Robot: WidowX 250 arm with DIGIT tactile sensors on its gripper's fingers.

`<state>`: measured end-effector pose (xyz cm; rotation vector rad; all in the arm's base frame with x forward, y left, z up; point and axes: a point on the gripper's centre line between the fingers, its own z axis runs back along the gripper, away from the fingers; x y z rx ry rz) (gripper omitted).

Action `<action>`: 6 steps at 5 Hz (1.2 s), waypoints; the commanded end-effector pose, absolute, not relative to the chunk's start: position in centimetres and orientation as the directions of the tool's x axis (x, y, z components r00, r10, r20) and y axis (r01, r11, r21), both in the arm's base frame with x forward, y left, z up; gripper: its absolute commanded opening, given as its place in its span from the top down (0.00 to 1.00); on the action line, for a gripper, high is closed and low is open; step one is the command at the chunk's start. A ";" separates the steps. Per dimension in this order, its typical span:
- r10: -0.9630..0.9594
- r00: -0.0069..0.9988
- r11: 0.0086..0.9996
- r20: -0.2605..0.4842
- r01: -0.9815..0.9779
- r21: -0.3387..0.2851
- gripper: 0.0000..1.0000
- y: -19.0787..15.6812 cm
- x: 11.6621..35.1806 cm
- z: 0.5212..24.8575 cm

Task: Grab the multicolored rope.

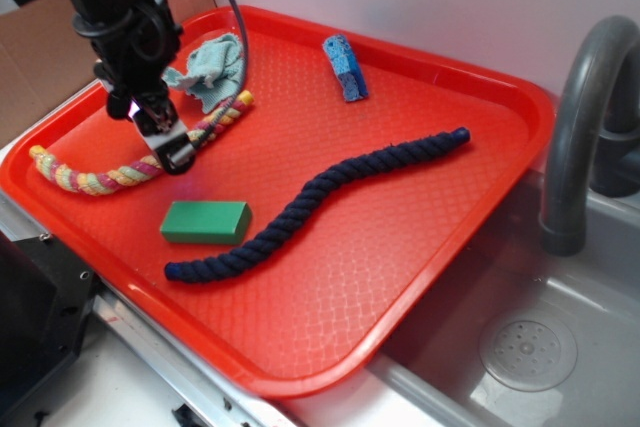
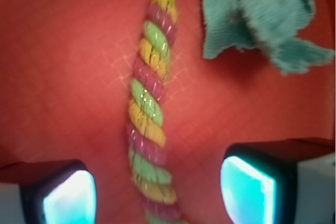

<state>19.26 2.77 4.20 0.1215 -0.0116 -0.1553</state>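
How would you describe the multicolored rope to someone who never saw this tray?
On the red plastic tray, look at the far-left side, beside the crumpled teal cloth. The thick twisted yellow, pink and green rope lies there under the open gripper, shorter than the wavy navy rope.

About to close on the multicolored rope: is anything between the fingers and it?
Nothing visible. In the wrist view the multicolored rope runs through the gap between the open fingers, with bare tray on either side. The teal cloth lies off to one side, apart from it.
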 end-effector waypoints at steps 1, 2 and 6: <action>-0.185 0.982 0.978 -0.028 0.187 0.093 0.00 2.7 20.1 1.2; -0.210 0.978 0.974 0.006 0.209 0.085 1.00 2.5 20.2 0.7; -0.120 0.992 0.993 0.034 0.121 -0.012 1.00 1.4 21.9 5.9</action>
